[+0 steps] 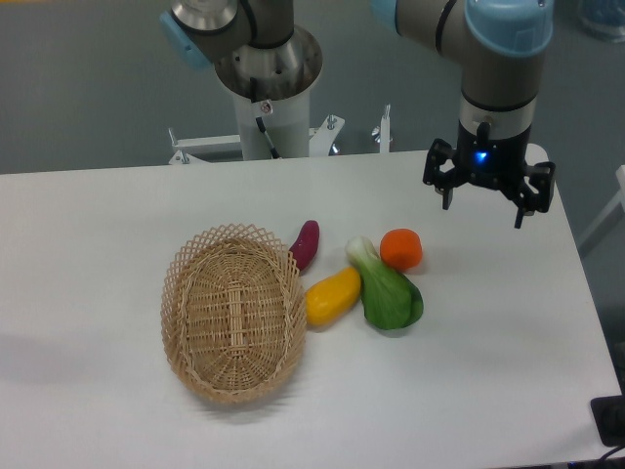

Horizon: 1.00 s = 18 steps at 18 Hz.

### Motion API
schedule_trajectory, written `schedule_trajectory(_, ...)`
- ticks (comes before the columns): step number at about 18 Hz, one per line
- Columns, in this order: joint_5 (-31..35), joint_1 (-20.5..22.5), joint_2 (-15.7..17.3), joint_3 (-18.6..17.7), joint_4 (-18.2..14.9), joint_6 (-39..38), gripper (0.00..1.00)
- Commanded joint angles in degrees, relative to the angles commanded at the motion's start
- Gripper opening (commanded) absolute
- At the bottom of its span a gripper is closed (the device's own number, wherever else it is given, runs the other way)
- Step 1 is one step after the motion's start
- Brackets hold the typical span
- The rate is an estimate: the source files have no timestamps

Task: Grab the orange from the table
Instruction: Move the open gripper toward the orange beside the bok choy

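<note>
Fixed camera view of the workcell. The white tabletop [117, 225] filled most of the frame, with the arm's pedestal [271, 98] standing behind its far edge. The arm [498, 49] reached in from the upper right and ended in the hand [485, 207], which hung above the right rear part of the tabletop with a blue light glowing on its body. Its two dark fingers [448, 191] stood spread wide apart and pointed downward, with nothing between them.

The orange [401, 249] lay on the tabletop, lower in the frame than the hand and to its left, clearly apart from both fingers. It sat at the right end of a small cluster of produce. Immediately beside it, and apparently touching it, lay a green leafy vegetable [389, 291] with a pale stem end directed toward the rear and its dark green leaves toward the front. To the left of that vegetable, an elongated yellow fruit [332, 296] rested at a slant, its right end close against the green leaves and its left end at the rim of the basket. A small purple vegetable [305, 243] lay just behind the yellow fruit, also close to the basket's rim.

The oval wicker basket [186, 293] occupied the middle left of the tabletop and held nothing visible. The orange was well apart from it, separated by the yellow fruit and the green vegetable.
</note>
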Motion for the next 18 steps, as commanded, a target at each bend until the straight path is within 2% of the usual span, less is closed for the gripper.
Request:
schedule_trajectory(7,0.1,-0.3,-0.1,-0.4,0.6,-0.3,1.0)
schedule_trajectory(9,-0.1,-0.3,-0.1,-1.8,2.7,-0.2,1.0)
schedule_trajectory(11,0.0,-0.3,0.3,-5.2,7.1,-0.4,1.0)
schedule_trajectory(13,0.4,-0.6,0.8,-6.8,9.8,-3.1,1.0)
schedule_trajectory(16,0.1,-2.3,0.3,-6.8,10.3,-10.9,1.0)
schedule_trajectory(17,-0.1,-2.4,0.1,-6.8,10.6,-9.9,1.0)
schedule_trajectory(18,0.5,-3.1,-0.4,-7.5,10.5,-5.4,1.0)
